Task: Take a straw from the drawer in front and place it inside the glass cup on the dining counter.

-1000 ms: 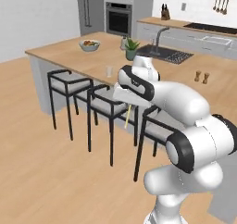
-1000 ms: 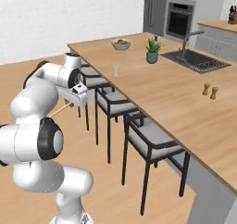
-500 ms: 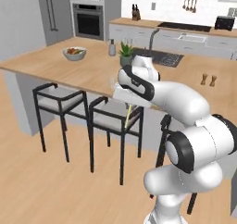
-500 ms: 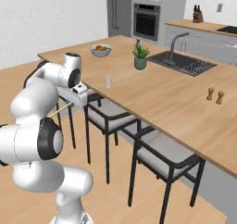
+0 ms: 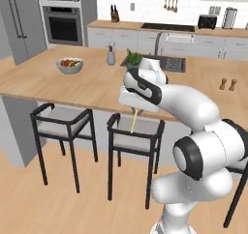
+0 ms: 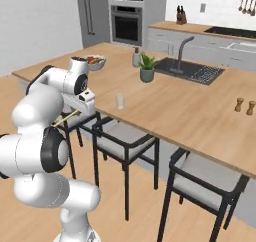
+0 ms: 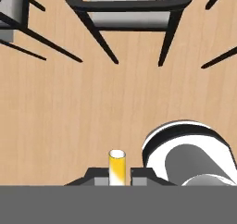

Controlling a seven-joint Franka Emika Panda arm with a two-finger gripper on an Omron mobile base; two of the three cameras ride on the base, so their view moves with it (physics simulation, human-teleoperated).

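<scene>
The straw (image 5: pixel 133 123), thin and pale yellow, hangs down from my gripper (image 5: pixel 136 111), which is shut on its upper end in front of the dining counter (image 5: pixel 43 80). From the right, the straw (image 6: pixel 63 119) slants out below the gripper (image 6: pixel 75 113). Looking along the hand, the straw (image 7: pixel 116 166) appears end-on between the fingertips (image 7: pixel 98 177), with the gripper (image 7: pixel 116 179) above the wooden floor. The glass cup (image 6: pixel 120 101) stands on the dining counter (image 6: pixel 200 106) near its front edge, just right of the hand. The drawer is out of view.
Black stools (image 5: pixel 133 141) line the counter's front; one (image 7: pixel 134 10) lies beyond the hand. On the counter are a fruit bowl (image 5: pixel 69 65), a potted plant (image 6: pixel 147 68), a grey soap bottle (image 5: pixel 111 55), the sink (image 6: pixel 187 71) with its tap, and two shakers (image 6: pixel 245 106).
The whole picture has shifted: the base has driven and turned, so the counter is now nearer and more square-on. The gripper still holds the straw the same way.
</scene>
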